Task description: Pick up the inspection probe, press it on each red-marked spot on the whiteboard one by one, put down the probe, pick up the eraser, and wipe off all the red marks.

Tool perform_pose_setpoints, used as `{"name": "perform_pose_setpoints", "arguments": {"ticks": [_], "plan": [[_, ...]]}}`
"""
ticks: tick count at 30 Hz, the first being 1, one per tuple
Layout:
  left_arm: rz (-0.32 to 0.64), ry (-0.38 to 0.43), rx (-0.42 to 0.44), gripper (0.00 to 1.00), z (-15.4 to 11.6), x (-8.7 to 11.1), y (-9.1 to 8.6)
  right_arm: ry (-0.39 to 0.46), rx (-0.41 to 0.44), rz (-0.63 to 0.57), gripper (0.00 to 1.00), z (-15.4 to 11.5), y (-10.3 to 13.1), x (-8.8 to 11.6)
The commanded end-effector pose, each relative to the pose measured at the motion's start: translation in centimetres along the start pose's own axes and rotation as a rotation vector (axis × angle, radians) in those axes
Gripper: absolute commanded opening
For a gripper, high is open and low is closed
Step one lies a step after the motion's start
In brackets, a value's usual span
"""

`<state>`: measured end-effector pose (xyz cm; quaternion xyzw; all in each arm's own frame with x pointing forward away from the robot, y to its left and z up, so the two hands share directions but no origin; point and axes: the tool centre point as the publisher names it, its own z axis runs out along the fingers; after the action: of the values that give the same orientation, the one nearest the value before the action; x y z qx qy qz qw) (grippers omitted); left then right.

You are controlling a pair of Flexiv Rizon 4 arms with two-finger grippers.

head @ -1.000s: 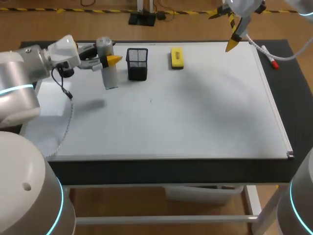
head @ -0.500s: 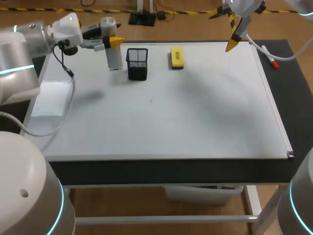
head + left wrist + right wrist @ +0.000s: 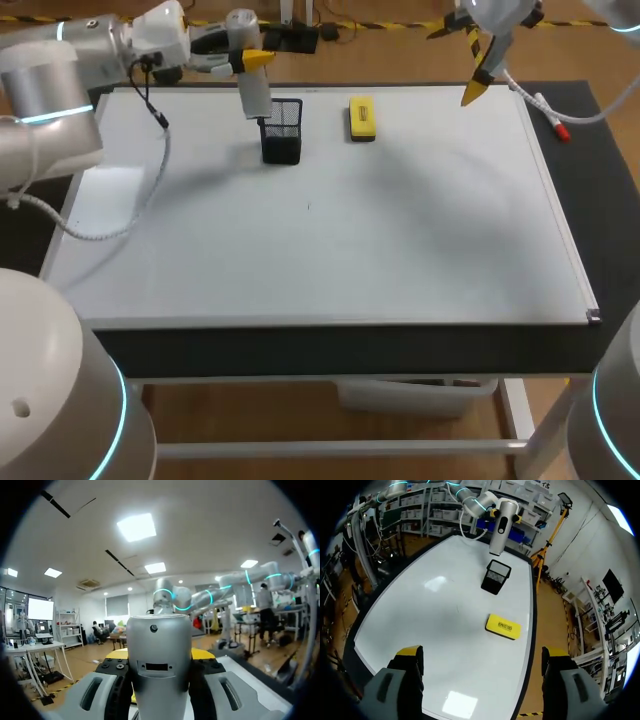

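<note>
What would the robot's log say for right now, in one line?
left gripper: holds probe above basket | right gripper: open, over whiteboard | eraser: on whiteboard beside basket

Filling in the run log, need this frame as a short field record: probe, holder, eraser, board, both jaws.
probe: grey cylindrical inspection probe, upright, lower end close to the holder's rim, not inside it
left jaws: shut on the probe
right jaws: open, empty, above the board's far right corner
holder: black mesh cup, standing on the board
eraser: yellow rectangular eraser, flat on the board, beside the holder, untouched
board: white whiteboard, no red marks visible
marker: red-capped white pen, off the board's right edge
</note>
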<state>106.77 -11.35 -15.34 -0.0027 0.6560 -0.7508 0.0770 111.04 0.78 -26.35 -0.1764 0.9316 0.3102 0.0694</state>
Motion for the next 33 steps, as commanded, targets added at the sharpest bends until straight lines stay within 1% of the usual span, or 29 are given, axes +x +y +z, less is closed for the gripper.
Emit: {"name": "perform_pose_setpoints", "arguments": {"ticks": [1, 5, 8, 9, 20, 25, 33], "plan": [[-0.009, 0.228, 0.006, 0.0, 1.1, -1.5, 1.1, 0.003, 0.004, -0.001, 1.0, -0.1, 0.0, 0.0], [-0.012, 0.271, -0.004, 0.0, 2.1, -1.7, 1.5, 0.003, 0.004, -0.001, 1.0, -0.1, 0.0, 0.0], [-0.019, 0.284, -0.001, 0.0, 2.5, -2.0, 2.0, 0.003, 0.004, -0.001, 1.0, -0.1, 0.0, 0.0], [-0.014, 0.28, -0.016, 0.0, 2.6, -2.1, 2.2, 0.003, 0.004, -0.001, 1.0, -0.1, 0.0, 0.0], [-0.021, 0.298, -0.014, 0.0, 3.4, -3.0, 3.4, 0.003, 0.004, -0.001, 1.0, -0.1, 0.0, 0.0], [-0.023, 0.306, -0.01, 0.0, 3.6, -3.0, 4.0, 0.003, 0.004, -0.001, 1.0, -0.1, 0.0, 0.0], [-0.034, 0.292, -0.004, 0.0, 3.5, -2.7, 4.9, 0.003, 0.004, -0.001, 1.0, -0.1, 0.0, 0.0]]}}
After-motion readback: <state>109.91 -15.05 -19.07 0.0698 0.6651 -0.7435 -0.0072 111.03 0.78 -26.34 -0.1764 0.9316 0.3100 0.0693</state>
